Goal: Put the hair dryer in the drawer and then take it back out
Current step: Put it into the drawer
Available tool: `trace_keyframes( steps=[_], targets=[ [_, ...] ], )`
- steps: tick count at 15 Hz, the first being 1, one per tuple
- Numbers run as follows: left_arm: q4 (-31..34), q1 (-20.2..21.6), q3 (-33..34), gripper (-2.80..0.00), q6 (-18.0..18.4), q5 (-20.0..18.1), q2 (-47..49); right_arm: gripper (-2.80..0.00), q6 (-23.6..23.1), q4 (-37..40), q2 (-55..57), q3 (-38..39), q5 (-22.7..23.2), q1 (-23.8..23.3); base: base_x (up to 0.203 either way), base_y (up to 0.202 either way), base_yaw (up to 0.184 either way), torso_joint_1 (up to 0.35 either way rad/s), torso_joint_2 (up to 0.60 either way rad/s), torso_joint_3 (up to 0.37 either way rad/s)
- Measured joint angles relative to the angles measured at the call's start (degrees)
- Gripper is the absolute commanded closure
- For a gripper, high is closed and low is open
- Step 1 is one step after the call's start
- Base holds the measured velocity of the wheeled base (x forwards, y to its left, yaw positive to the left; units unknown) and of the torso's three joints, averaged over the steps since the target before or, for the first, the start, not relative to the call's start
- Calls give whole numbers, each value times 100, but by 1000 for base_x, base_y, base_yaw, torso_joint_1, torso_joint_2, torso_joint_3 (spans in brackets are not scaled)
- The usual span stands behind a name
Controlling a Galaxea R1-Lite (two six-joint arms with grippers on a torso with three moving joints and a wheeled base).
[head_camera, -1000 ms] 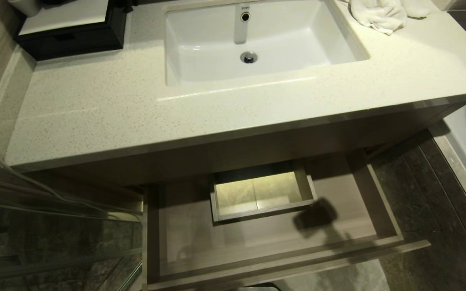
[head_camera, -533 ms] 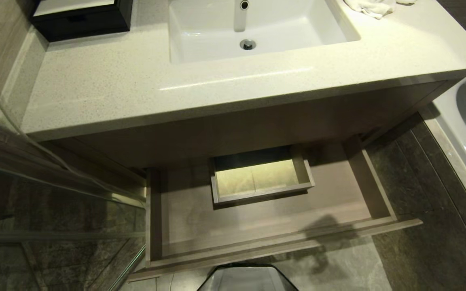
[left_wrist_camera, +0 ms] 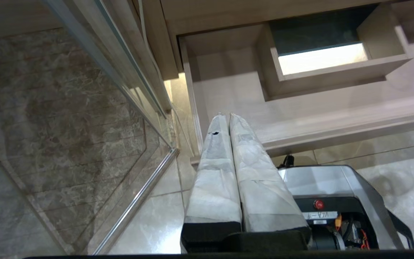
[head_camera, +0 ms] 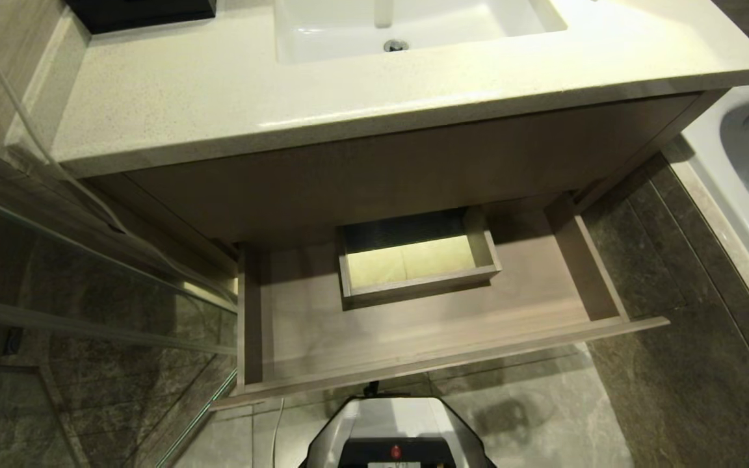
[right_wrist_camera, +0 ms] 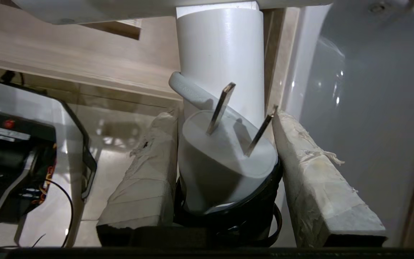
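Right gripper [right_wrist_camera: 225,144] clamps the hair dryer [right_wrist_camera: 221,61] – apparently its handle – with the open drawer [right_wrist_camera: 84,68] just ahead – lowering in comes next.

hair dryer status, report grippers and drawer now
Right gripper shut on hair dryer, plug between its fingers. Left gripper shut, parked low. Drawer open, dryer not inside. Nothing in the way.

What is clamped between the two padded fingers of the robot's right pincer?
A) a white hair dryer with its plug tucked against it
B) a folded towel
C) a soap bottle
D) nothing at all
A: in the right wrist view the right pincer is closed on the hair dryer, whose two-pronged plug sits between the fingers.
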Motion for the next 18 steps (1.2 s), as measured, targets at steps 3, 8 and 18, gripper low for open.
trace_keyframes(
  steps=[3,8,18],
  targets=[
    [0,2,2,0,2,2,0,0,6,5,-88,74,-17,3,0,0,0,-190,323,110],
    [-2,-4,2,0,0,3,0,0,6,-55,-154,121,-17,11,0,0,0,-199,347,149],
    [-6,2,2,0,0,0,2,0,5,-59,-226,328,-17,31,0,0,0,-291,492,196]
  ],
)
